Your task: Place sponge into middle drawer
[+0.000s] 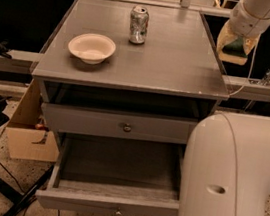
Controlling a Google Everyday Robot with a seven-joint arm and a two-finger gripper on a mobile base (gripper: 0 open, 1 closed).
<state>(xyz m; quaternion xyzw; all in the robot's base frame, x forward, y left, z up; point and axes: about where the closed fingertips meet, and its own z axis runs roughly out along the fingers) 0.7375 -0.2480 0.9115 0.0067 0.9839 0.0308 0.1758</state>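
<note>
Item 1, gripper (236, 44): at the upper right of the camera view, on the end of the white arm (235, 180). It hangs just past the right edge of the counter (171, 65), level with the counter's rear half and clear of its surface. The fingers (224, 40) are closed around the sponge, one on each side of it.

Item 2, sponge (233, 51): held in the gripper, off the counter and touching nothing else. The dark green layer shows between the fingers, with the pale yellow layer below it. It is well apart from the middle drawer, which lies lower and to the left.

Item 3, middle drawer (110, 205): pulled out toward the camera, its grey floor and side walls exposed. A small metal knob sits at the centre of its front panel, low in the view.

Item 4, upper drawer front (117, 125): grey, pushed in, with a small knob at its centre, directly above the open drawer.

Item 5, bowl (92, 48): pale and shallow, upright on the left part of the counter.

Item 6, can (138, 24): silver, upright, near the rear centre of the counter, apart from the bowl.

Item 7, cardboard box (29, 137): on the floor to the left of the cabinet, partly hidden by the cabinet's side.

Item 8, arm: its large white segment fills the lower right and hides the drawer's right end.
</note>
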